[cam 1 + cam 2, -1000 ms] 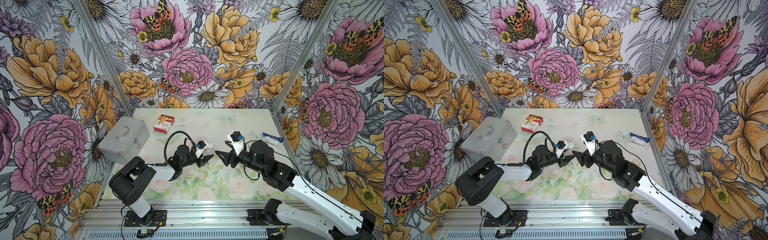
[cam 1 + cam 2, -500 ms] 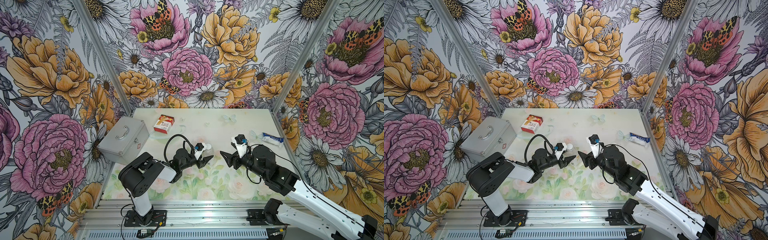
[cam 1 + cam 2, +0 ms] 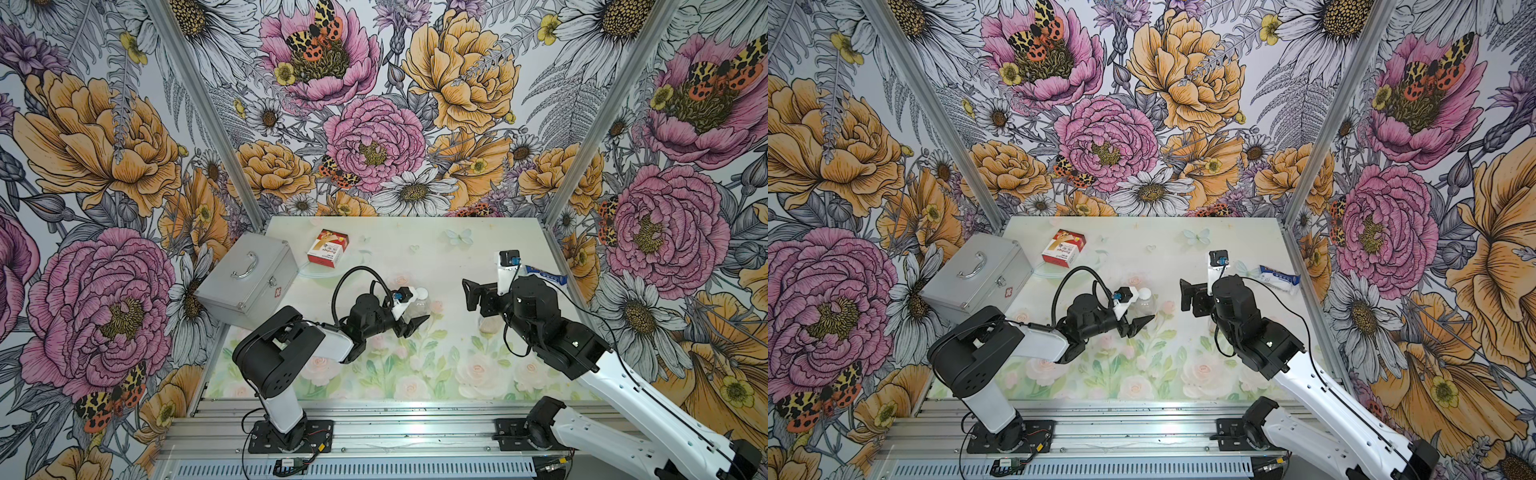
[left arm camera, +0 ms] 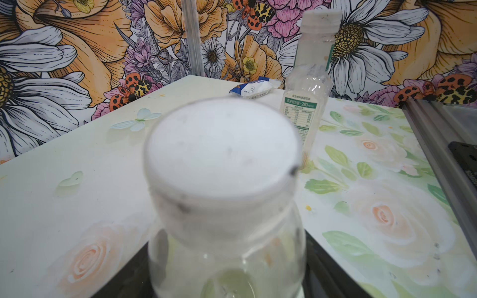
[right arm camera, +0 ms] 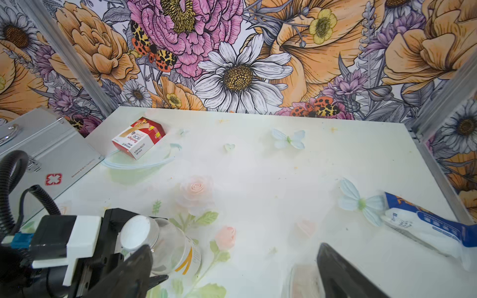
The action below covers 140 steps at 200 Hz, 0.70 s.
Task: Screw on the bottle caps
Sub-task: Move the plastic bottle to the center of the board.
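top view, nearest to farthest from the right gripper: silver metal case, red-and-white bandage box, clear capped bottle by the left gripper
1. clear capped bottle, mid-table by the left gripper
2. red-and-white bandage box, back left
3. silver metal case, far left

Bright, even light, faint soft shadows; close bottle cap (image 4: 222,147) out of focus, wrist-view edges bowed.

Case (image 3: 247,282) left, packet (image 3: 544,278) right, bottle (image 3: 424,306) between, box (image 3: 328,249) behind.
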Each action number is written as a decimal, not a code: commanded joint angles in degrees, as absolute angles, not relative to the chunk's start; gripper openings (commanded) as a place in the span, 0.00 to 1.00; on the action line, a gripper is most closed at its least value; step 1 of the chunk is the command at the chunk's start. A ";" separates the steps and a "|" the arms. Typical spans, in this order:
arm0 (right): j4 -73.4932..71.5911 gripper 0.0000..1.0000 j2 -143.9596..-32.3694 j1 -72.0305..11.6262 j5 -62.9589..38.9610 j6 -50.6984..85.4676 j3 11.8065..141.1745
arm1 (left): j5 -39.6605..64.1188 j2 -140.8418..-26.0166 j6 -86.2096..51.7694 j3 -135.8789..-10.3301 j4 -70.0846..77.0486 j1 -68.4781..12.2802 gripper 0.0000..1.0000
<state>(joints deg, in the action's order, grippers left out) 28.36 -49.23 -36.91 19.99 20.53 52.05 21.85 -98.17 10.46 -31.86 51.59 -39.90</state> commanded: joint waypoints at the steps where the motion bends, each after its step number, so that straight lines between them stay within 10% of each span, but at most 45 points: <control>1: 32.32 1.00 -48.92 -34.14 22.58 21.77 54.49 | 22.25 -94.99 10.19 -32.71 49.10 -39.90 0.82; 43: 44.94 1.00 -53.99 -21.78 13.60 27.45 62.83 | 23.13 -88.93 11.01 -33.74 43.21 -39.64 0.98; 140: 59.06 0.81 -67.71 -13.89 2.91 26.20 67.19 | 13.14 -69.68 11.47 -30.25 29.99 -39.75 0.99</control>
